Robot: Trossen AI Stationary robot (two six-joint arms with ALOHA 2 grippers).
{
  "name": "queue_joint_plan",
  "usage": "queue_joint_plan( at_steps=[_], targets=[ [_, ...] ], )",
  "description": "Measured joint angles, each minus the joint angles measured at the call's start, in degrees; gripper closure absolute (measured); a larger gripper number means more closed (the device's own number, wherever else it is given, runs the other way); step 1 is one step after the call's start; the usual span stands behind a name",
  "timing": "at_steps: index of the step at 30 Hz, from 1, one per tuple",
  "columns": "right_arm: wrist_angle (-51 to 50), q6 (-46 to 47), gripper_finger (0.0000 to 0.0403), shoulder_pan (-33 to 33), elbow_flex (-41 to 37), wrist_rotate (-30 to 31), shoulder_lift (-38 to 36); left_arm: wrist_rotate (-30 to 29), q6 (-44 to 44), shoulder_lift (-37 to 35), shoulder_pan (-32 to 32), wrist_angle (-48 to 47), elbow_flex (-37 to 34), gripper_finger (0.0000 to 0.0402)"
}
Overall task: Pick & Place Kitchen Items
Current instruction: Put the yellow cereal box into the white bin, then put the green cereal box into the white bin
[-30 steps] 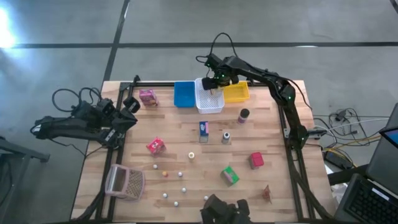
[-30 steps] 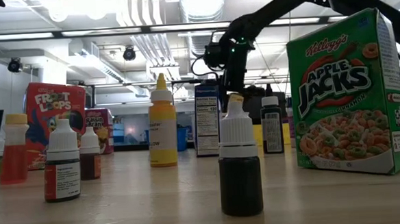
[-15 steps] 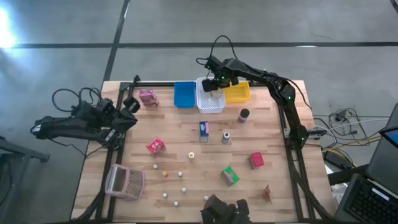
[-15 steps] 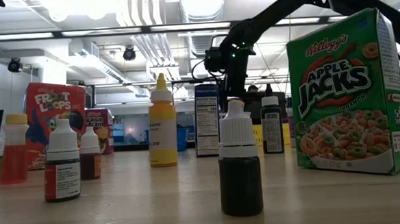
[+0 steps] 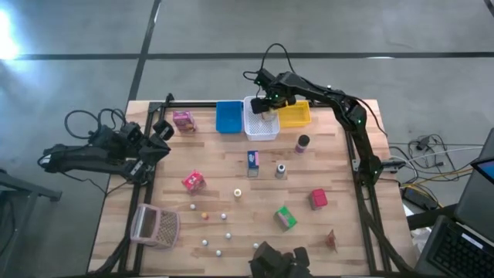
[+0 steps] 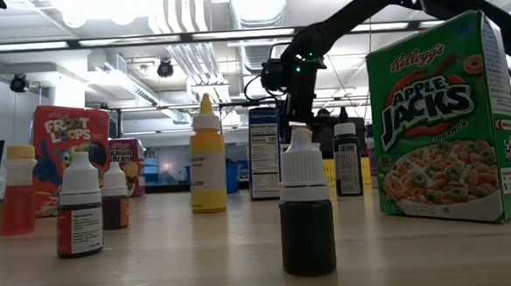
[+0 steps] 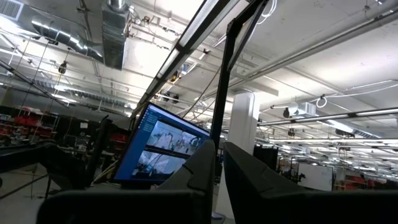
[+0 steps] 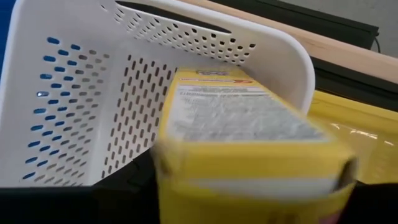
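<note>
My right gripper [image 5: 267,106] hangs over the white bin [image 5: 261,128] at the table's far edge, part open around a yellow box [image 8: 249,143] that fills the right wrist view above the bin's perforated wall [image 8: 81,106]. Loose on the table lie a pink box [image 5: 184,121], a red-pink box [image 5: 193,181], a blue box [image 5: 253,159], a grey jar [image 5: 281,170], a dark jar [image 5: 302,143], a red box [image 5: 318,199], a green box [image 5: 285,218] and several tiny balls [image 5: 224,217]. My left gripper [image 5: 162,131] waits at the table's left edge, shut, pointing up at the ceiling [image 7: 221,171]. My right gripper is letting go of the yellow box from above, its arm reaching in from the table's right. The box itself hides where the fingers meet it, so the part cannot be told. The box's printed face [image 8: 236,112] is lifted clear, just inside the white bin's rim.
A blue bin [image 5: 228,117] and a yellow bin [image 5: 295,116] flank the white one. A pinkish mesh basket [image 5: 157,225] lies near the left front corner. The low view shows dropper bottles [image 6: 305,210] and cereal boxes [image 6: 438,120] standing close to the camera.
My right gripper has sunk a little toward the white bin, and opened wider around the yellow box.
</note>
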Motion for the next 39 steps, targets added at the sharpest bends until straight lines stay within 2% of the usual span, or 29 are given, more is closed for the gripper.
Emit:
queue_joint_plan(
  at_steps=[17,21,26,32,39],
  targets=[
    [-4.37,-1.61,0.0177,-0.02,5.29,0.96,0.0,0.0,0.02,0.0,0.0,0.01,0.0,0.0362],
    [-9.52,-3.43,0.0179,-0.02,9.35,1.1,0.0,0.0,0.02,0.0,-0.01,0.0,0.0,0.0362],
    [-19.93,-7.64,0.0189,0.59,17.48,4.63,0.0,0.0,0.02,0.0,0.0,-0.01,0.0,0.0362],
    [-31.1,-12.39,0.0199,3.98,25.55,6.77,-0.33,0.0,0.02,0.0,-0.01,0.0,0.0,0.0362],
    [-33.65,-17.11,0.0192,11.44,21.87,6.45,-5.79,0.0,0.01,0.0,-0.01,0.0,0.01,0.0362]
  ],
)
